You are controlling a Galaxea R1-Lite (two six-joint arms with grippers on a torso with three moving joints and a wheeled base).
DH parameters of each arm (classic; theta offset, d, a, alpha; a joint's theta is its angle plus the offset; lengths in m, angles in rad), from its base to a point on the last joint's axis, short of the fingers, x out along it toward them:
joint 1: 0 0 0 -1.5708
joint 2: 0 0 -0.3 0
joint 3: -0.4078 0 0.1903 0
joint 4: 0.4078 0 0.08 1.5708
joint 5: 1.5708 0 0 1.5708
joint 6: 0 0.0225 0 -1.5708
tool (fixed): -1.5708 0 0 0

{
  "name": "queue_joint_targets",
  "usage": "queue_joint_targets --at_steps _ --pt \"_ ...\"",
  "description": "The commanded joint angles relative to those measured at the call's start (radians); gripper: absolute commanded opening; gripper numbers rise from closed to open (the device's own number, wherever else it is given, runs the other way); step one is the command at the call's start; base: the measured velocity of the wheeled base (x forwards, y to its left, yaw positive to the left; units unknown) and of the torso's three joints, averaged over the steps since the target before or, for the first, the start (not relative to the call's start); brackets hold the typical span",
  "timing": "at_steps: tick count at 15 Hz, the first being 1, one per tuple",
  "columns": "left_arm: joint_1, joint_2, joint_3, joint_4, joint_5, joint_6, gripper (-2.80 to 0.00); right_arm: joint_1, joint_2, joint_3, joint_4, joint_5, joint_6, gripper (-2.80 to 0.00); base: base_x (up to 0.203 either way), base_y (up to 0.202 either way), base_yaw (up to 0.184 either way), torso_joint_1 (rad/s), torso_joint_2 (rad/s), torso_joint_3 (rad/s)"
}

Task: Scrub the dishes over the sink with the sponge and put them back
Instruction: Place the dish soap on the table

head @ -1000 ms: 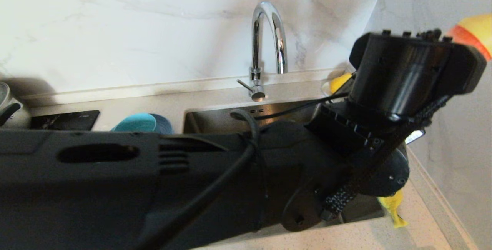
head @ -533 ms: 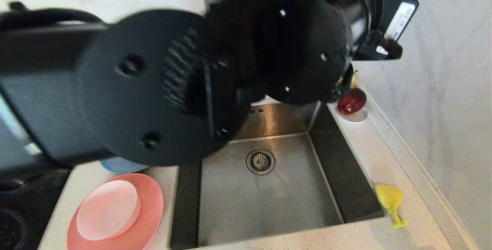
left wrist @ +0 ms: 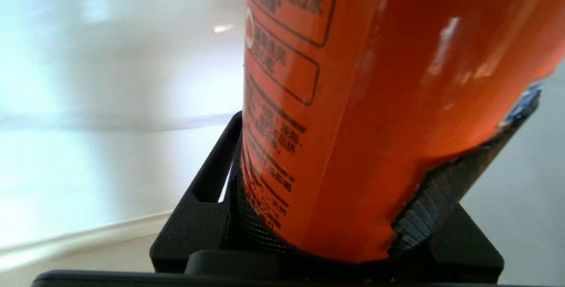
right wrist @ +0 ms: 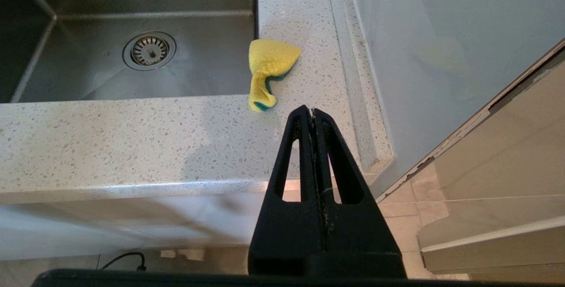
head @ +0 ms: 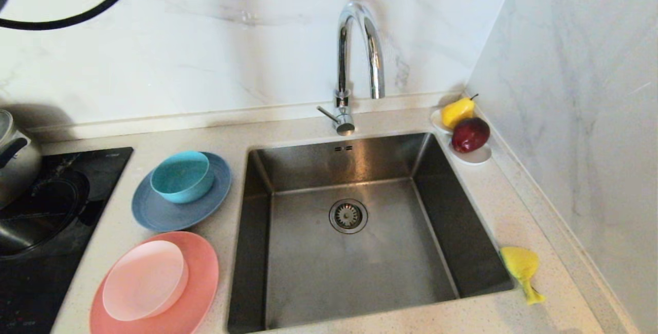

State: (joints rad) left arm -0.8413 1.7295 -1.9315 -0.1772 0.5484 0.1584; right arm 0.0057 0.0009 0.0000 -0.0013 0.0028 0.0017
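Sponge (right wrist: 269, 68) lay crumpled on the desk (right wrist: 132, 137) just beside the sink (head: 272, 252). My left end effector (left wrist: 326, 216) clamped the orange detergent bottle (left wrist: 379, 101); my right end effector (right wrist: 312, 111) hung pinched together before the desk's edge.

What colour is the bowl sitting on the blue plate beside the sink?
Teal. The bowl shows best in the head view, resting on the grey-blue plate.

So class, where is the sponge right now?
The sponge lies crumpled on the counter just off the sink's right rim, near the front corner in the head view.
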Motion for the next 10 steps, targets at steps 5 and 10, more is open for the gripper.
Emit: queue_joint_targets --at_steps 5,10 --pt "0.372 -0.072 0.082 0.142 0.020 -0.228 -2.80 0.000 0.001 0.000 0.000 0.000 0.000 -2.80 0.000 0.000 0.000 0.000 0.00 0.000" --pt "0.555 -0.017 0.271 0.136 0.034 -0.322 -2.80 0.000 0.001 0.000 0.000 0.000 0.000 -2.80 0.000 0.000 0.000 0.000 0.00 0.000"
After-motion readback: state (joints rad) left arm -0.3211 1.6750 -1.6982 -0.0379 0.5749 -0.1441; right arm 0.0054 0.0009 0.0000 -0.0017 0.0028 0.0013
